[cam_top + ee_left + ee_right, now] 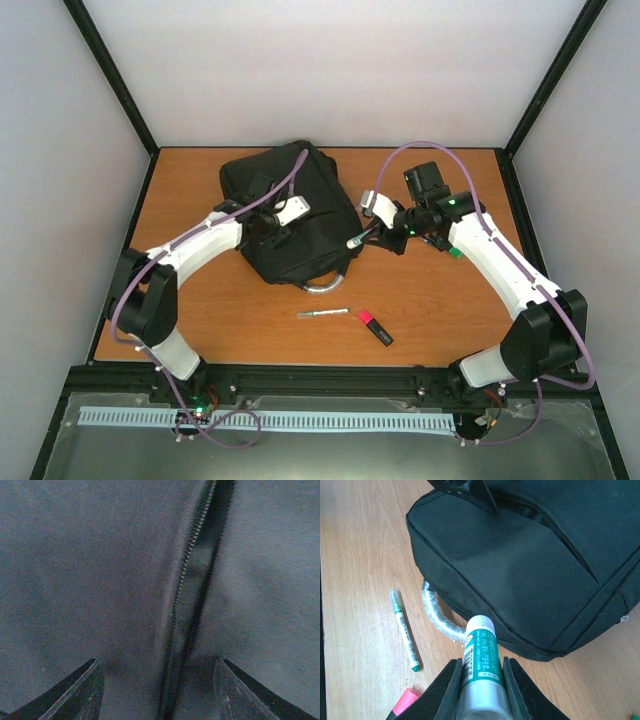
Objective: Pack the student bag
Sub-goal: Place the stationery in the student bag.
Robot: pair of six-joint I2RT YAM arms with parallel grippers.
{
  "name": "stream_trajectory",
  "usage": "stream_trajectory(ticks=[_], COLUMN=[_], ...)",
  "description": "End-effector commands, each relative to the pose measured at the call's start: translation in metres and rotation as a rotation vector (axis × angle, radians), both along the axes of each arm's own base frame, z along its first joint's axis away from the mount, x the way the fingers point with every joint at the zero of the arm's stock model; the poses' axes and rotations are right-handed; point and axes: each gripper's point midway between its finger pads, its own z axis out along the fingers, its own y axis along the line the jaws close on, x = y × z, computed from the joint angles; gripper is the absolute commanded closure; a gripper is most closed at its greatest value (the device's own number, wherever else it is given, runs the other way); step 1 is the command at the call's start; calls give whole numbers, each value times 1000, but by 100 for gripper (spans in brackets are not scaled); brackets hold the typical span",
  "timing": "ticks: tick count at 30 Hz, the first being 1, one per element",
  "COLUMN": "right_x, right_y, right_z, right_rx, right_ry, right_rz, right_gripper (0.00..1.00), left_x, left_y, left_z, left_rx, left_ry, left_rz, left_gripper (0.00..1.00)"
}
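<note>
The student bag point(300, 215) is a black fabric backpack lying flat at the table's centre, with its grey-silver loop handle point(325, 285) toward the front. My left gripper point(273, 226) rests on top of it. In the left wrist view its fingers point(82, 690) stand apart, pressed into the bag fabric point(90, 570) on either side of a zipper point(187, 580). My right gripper point(481, 672) hovers just off the bag's right front corner, shut on a green-and-white glue stick point(481, 652) whose white cap points at the bag point(530, 565).
A white pen with green ends point(322, 313) and a pink-and-black highlighter point(375, 327) lie on the wooden table point(440, 310) in front of the bag. Both also show in the right wrist view, the pen point(404, 630) and the highlighter point(406, 700) left of the handle point(437, 617). Black frame posts edge the table.
</note>
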Motion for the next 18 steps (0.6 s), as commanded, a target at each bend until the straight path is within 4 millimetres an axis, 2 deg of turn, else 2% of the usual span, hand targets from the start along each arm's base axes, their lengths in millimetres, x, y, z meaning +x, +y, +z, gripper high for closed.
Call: stream_trajectory(ticks=[1, 7, 12, 14, 18], right_x=[1, 1, 3, 3, 4], right_y=[-4, -6, -6, -6, -6], right_z=[5, 3, 3, 3, 2], right_rx=[21, 22, 23, 21, 23], right_ry=[-15, -7, -7, -7, -3], right_rz=[-15, -23, -24, -26, -26], right_gripper=[90, 89, 90, 89, 89], left_x=[32, 49, 75, 82, 92], left_y=[-11, -13, -4, -5, -14], left_z=[6, -15, -9, -3, 27], left_rx=[38, 201, 285, 288, 244], left_ry=[-118, -234, -330, -338, -366], left_rz=[-17, -97, -26, -12, -8], left_gripper=[38, 36, 48, 55, 82])
